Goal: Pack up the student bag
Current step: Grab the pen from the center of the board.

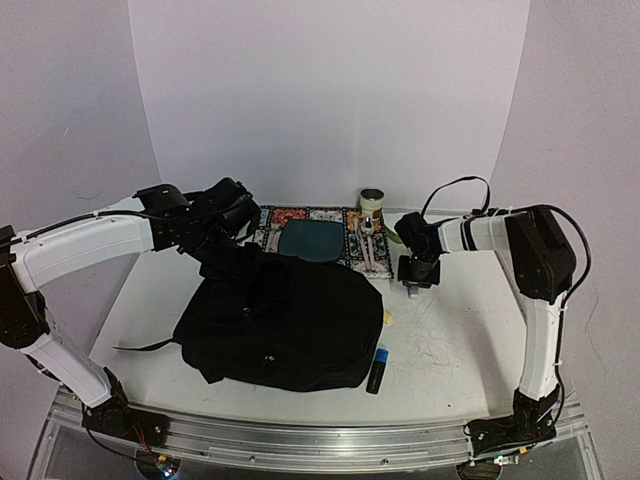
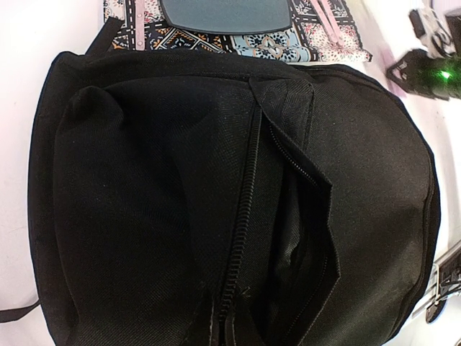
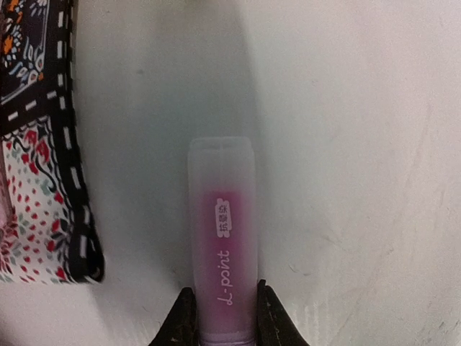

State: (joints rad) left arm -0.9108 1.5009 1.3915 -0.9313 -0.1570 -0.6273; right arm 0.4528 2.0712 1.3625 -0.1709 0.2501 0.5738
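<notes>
soft even light, faint shadows, right wrist view seemingly slightly blurred

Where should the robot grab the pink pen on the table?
Pinch the pink pen across its narrow body near one end, coming down from above. It lies flat on the table with both long sides free, so the right tool fits around it.

On left arm (image 1: 85, 245) and right arm (image 1: 540, 340) — white link shells, black joint housings, black cables alongside; right gripper (image 3: 225, 317) fingers black, tapered.
</notes>
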